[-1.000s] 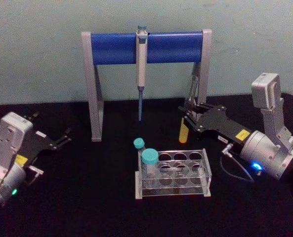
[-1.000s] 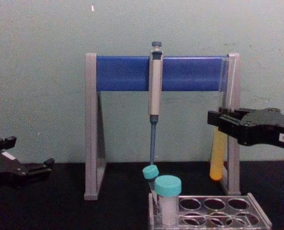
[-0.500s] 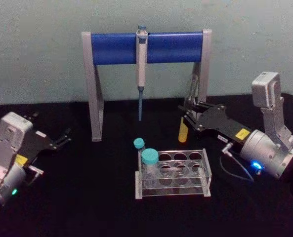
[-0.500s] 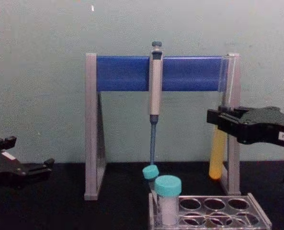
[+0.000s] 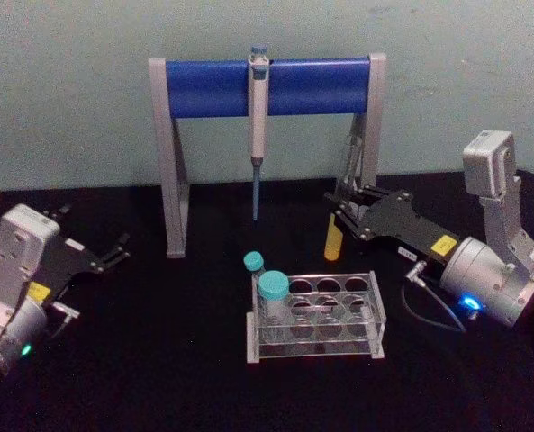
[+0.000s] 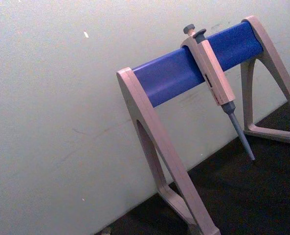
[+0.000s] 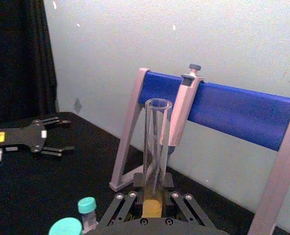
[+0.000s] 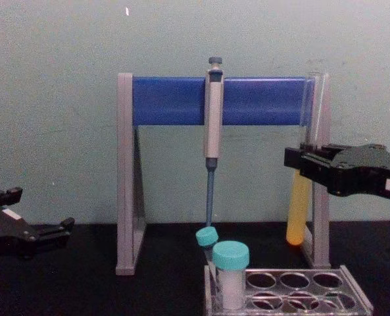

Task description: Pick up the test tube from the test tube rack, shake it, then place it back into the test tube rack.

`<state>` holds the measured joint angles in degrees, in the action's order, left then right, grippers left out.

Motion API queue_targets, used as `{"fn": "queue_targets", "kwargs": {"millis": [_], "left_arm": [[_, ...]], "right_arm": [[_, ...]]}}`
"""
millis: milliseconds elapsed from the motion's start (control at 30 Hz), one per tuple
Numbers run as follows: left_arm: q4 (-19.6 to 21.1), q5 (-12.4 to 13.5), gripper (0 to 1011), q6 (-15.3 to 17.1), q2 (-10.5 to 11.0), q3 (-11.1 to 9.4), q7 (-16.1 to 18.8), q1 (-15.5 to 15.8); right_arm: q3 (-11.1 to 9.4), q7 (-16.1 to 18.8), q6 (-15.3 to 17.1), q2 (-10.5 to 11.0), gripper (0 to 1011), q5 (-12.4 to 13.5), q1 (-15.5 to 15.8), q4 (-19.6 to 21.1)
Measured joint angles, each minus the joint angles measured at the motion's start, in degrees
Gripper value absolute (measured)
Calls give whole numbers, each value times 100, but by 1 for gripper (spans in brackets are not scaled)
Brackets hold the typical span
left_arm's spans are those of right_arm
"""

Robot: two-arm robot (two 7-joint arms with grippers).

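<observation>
Aloft, right end effector (image 5: pixel 340 211) grips glass test tube (image 5: pixel 335 241) (yellow-bottomed); left end effector (image 5: pixel 94 232) splayed.

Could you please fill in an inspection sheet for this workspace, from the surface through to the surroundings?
Surface: black table, no spills seen.
Job's things: test tube, yellow liquid in its lower part, upright in the air behind the test tube rack.
Clutter: two teal-capped tubes at the rack's left end; pipette hanging on its stand.
Grippers: right gripper shut on the test tube; left gripper open, parked at the left.
Cables: grey cable looping by the right wrist.
Surroundings: pale wall; dark curtain.
</observation>
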<state>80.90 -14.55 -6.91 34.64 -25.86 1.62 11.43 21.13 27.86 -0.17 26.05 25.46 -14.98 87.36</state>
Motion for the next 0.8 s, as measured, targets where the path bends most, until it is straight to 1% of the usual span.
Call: {"fn": "queue_targets", "kwargs": {"millis": [167,333,500,800], "left_arm": [[0,0,1010,0,0,0,0,0],[0,0,1010,0,0,0,0,0],[0,0,1010,0,0,0,0,0],[0,0,1010,0,0,0,0,0]], "right_arm": [[-1,173,-56,98,229,130,84,101],[5,240,-98,197,229,183,180,218],[56,223,-112,278,229,157,265,289],[107,152,-124,254,229,77,287,155]]}}
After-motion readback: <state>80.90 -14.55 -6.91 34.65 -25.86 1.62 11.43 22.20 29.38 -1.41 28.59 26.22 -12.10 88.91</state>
